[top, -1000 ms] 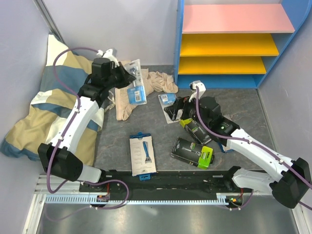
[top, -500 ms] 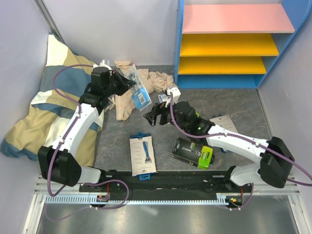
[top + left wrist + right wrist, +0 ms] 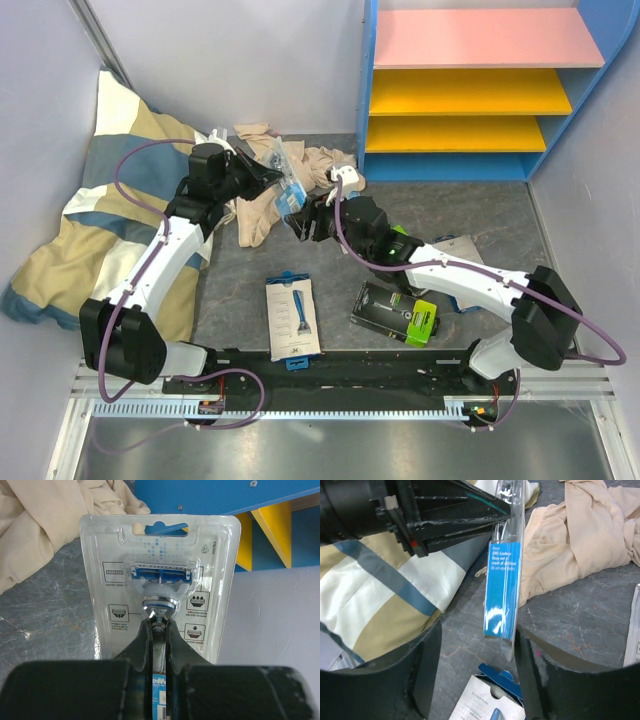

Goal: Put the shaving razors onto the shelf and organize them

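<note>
The shelf (image 3: 480,92) has no razors on it yet, so nearly all the job is left. Your left hand (image 3: 159,625) is clamped on one clear razor pack (image 3: 160,555) and holds it up in the air over the beige cloth (image 3: 262,215), while your right hand (image 3: 477,627) has its fingers apart on each side of the pack's low end. A white-blue box (image 3: 291,318) and a black box (image 3: 395,312) lie on the desk (image 3: 490,205), but your right arm (image 3: 470,280) covers other packs, so I cannot count all six, and I cannot tell if a right finger touches the pack.
</note>
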Tool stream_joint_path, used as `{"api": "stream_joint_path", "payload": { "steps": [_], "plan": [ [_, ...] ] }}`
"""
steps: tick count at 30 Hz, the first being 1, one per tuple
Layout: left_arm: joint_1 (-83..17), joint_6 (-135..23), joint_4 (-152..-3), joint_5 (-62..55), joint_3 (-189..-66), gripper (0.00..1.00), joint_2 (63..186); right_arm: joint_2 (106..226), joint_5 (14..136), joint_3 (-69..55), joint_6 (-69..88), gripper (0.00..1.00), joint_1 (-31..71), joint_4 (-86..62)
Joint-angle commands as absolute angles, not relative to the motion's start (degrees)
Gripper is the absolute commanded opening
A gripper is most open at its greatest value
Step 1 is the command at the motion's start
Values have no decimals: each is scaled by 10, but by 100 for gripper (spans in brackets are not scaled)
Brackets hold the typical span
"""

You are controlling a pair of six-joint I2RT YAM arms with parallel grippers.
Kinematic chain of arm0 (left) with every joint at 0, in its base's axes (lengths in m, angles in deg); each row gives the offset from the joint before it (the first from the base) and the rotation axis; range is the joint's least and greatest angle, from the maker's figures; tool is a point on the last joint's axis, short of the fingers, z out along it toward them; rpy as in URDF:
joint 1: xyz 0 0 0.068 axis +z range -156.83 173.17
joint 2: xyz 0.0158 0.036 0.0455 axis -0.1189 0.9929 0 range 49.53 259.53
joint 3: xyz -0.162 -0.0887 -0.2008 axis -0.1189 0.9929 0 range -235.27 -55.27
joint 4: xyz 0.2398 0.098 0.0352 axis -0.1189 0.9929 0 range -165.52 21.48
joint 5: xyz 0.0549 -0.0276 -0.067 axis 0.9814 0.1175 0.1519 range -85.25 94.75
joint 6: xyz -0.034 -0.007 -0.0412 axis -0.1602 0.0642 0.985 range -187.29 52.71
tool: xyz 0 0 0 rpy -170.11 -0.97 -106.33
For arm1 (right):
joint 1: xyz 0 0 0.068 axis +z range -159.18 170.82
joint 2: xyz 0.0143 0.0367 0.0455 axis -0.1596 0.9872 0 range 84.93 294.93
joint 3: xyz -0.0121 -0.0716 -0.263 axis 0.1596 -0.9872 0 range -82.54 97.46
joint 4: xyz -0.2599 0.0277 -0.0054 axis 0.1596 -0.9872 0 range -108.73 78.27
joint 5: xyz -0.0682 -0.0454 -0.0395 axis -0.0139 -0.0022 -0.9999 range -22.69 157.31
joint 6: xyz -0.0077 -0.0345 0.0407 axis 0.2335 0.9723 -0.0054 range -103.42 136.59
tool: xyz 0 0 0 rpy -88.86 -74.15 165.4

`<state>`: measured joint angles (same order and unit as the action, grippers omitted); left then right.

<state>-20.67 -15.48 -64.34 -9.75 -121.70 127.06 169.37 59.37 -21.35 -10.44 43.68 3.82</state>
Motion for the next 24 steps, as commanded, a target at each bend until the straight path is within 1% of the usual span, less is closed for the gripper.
{"api": "stream_joint_path", "payload": {
  "steps": [1, 3, 5, 6, 9, 11, 12, 14, 15, 18, 19, 21, 22, 23, 24],
  "plan": [
    [-204, -124, -703, -123, -1208, 2, 1245, 1728, 554, -169, -113, 61, 440, 40],
    [-204, -123, -708, -126, -1205, 2, 1245, 1739, 551, -161, -113, 58, 440, 38],
    [-203, -121, -712, -133, -1204, 2, 1248, 1741, 540, -162, -115, 53, 439, 43],
    [-203, -121, -713, -138, -1205, 2, 1250, 1742, 538, -163, -115, 47, 440, 42],
    [-204, -120, -713, -139, -1204, 2, 1250, 1739, 527, -164, -118, 36, 440, 34],
    [-203, -121, -713, -136, -1201, 2, 1248, 1732, 520, -169, -120, 33, 440, 32],
    [-203, -123, -713, -135, -1201, 2, 1248, 1728, 516, -171, -121, 29, 440, 31],
    [-204, -124, -712, -134, -1200, 2, 1247, 1720, 507, -179, -122, 25, 440, 33],
    [-203, -130, -713, -134, -1200, 2, 1246, 1719, 505, -180, -122, 20, 440, 32],
    [-203, -144, -711, -130, -1200, 12, 1241, 1711, 503, -181, -116, 14, 440, 27],
    [-202, -145, -712, -129, -1198, 27, 1240, 1708, 503, -181, -116, 14, 440, 26],
    [-197, -149, -711, -129, -1196, 39, 1233, 1705, 505, -175, -115, 13, 440, 20],
    [-196, -151, -712, -130, -1193, 48, 1229, 1703, 506, -173, -114, 12, 439, 16],
    [-190, -153, -715, -130, -1193, 52, 1226, 1701, 508, -171, -113, 12, 439, 15],
    [-188, -159, -717, -134, -1192, 59, 1219, 1699, 508, -169, -112, 12, 439, 14]
  ]
}}
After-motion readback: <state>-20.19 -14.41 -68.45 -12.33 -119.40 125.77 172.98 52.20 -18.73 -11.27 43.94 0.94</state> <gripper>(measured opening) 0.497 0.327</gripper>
